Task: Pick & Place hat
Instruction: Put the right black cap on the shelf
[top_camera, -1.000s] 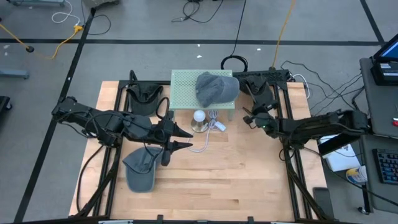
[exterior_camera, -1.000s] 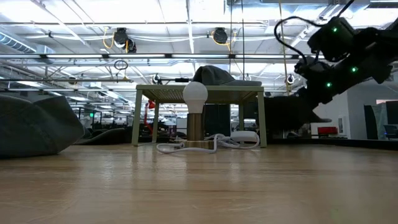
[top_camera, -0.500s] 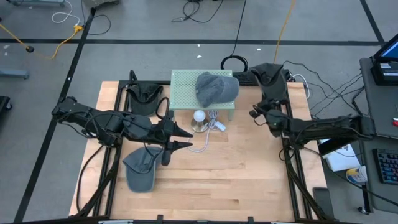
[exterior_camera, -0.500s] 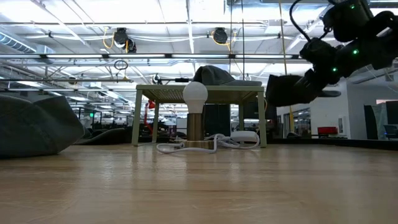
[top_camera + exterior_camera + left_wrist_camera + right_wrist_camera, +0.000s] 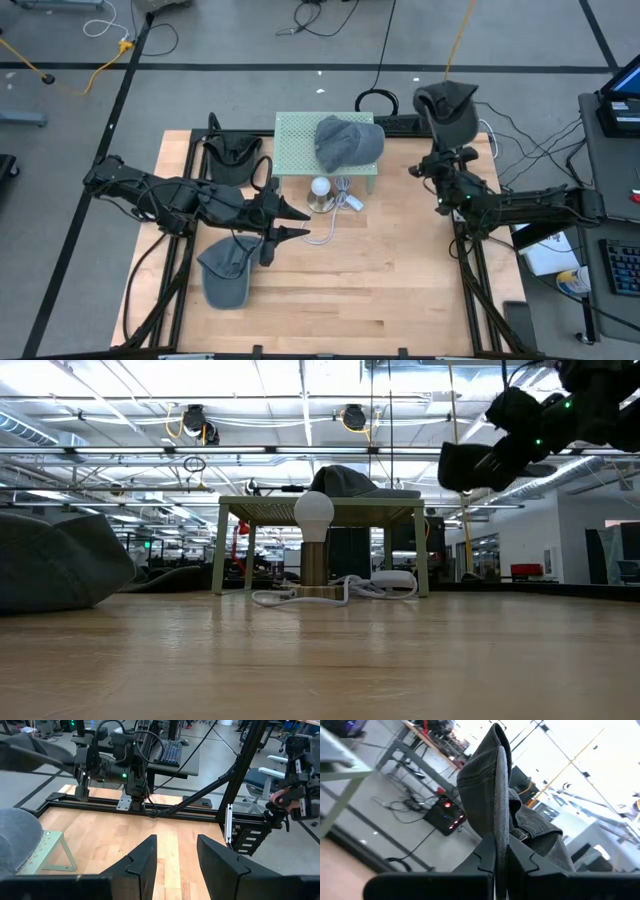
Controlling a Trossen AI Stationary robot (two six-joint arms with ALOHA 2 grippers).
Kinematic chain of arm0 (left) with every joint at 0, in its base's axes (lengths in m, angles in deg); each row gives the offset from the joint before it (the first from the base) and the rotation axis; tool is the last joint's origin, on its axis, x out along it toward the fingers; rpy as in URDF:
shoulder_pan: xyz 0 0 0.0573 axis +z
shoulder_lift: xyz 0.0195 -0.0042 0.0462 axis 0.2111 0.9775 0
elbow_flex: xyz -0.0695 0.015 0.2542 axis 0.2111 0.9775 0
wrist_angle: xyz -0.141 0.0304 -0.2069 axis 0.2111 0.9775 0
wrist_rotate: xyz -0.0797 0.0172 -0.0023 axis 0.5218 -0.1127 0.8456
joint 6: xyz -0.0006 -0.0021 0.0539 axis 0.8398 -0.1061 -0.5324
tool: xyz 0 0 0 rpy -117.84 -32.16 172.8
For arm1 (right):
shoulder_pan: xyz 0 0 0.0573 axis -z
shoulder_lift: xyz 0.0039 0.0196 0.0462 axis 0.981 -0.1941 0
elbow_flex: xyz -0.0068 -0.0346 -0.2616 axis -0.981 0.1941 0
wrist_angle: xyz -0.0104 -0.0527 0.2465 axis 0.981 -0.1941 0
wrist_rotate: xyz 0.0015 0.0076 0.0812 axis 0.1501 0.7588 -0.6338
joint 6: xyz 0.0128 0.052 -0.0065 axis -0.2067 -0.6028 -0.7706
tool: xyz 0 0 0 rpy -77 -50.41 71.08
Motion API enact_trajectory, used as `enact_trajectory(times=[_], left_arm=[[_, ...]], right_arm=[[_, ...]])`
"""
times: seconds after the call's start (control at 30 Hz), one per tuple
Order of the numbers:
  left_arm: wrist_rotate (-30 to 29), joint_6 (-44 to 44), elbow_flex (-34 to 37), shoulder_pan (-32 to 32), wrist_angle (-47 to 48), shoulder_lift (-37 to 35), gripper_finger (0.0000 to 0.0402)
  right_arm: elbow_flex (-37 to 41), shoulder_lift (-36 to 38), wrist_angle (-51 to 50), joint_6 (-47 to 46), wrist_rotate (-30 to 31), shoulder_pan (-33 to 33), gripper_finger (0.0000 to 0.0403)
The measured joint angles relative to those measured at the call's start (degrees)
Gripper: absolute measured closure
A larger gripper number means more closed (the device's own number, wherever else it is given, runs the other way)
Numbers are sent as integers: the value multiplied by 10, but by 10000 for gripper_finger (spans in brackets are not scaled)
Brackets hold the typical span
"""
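Right tool (image 5: 437,168) clamped on raised dark hat (image 5: 447,108), green stand (image 5: 300,135) beside, left tool (image 5: 302,223) parted.

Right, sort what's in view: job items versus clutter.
Job:
- dark hat gripped by right hand
- green stand with grey hat
- grey hat near left hand
- dark hat

Lying about:
- bulb lamp
- white cable

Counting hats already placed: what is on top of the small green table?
One grey hat lies on the green table, toward its right half. In front of the table stand a bulb lamp and a white cable; what the hat covers cannot be seen.
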Motion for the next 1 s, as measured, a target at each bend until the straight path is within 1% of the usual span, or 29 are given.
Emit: enact_trajectory(times=[0.13,0.2,0.37,0.53,0.6,0.73,0.83,1.0], left_arm=[[0,0,0,0,0,0,256],[0,0,0,0,0,0,256],[0,0,0,0,0,0,256],[0,0,0,0,0,0,256],[0,0,0,0,0,0,256],[0,0,0,0,0,0,256],[1,0,0,0,0,0,256],[22,0,0,0,-3,0,256]], right_arm=[[0,0,58,77,1,-6,395],[0,0,64,89,1,-12,395],[0,0,74,58,6,-32,395],[-15,0,104,18,-24,-64,395],[-30,0,103,4,-41,-76,395],[-63,-2,102,-11,-106,-95,395],[-91,-6,98,-33,-132,-103,395],[-144,-20,78,-59,-185,-115,396]])
